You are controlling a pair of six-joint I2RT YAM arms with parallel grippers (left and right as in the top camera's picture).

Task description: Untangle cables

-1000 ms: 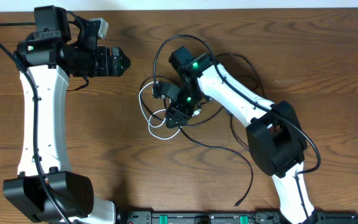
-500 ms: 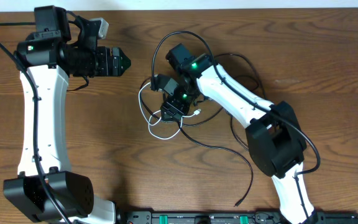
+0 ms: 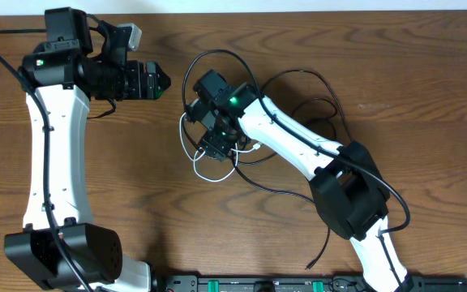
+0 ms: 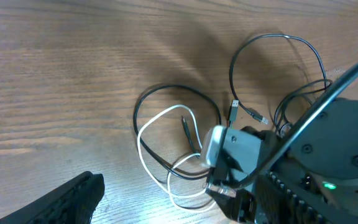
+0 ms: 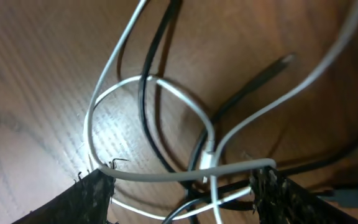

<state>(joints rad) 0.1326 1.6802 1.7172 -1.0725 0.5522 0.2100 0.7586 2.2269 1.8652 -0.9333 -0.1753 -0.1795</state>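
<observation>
Overhead: the cables (image 3: 209, 178) lie in one knot near the middle of the tabletop (image 3: 136, 203), a little toward its far edge. A white cord loops out on the knot's left side. Black cords spread toward the right edge, and one trails off toward the near edge. The right gripper (image 3: 213, 148) is down on the knot. The left gripper (image 3: 159, 81) hangs well apart from the cables, toward the far left corner, and holds nothing; its jaws are apart.

Left wrist: the white cord (image 4: 141, 142) makes an open loop inside a wider black cord (image 4: 173, 86). Two small plugs (image 4: 234, 112) lie just beside the right gripper's body. Both left fingers show, bare.

Right wrist: the right fingers (image 5: 95, 196) stand wide, astride the crossings. A white strand (image 5: 185, 176) runs across from one finger to the other, and a black cord (image 5: 143, 93) passes under the white ring. The jaws are not pinched on anything.

The cords look light, limp and smooth-skinned, so a pull on one will likely drag its neighbours along, and the plugs may snag at crossings. The best hold seems to be a free run of the white loop or just behind a plug, pinched firmly, since so thin a cord could slip out.
</observation>
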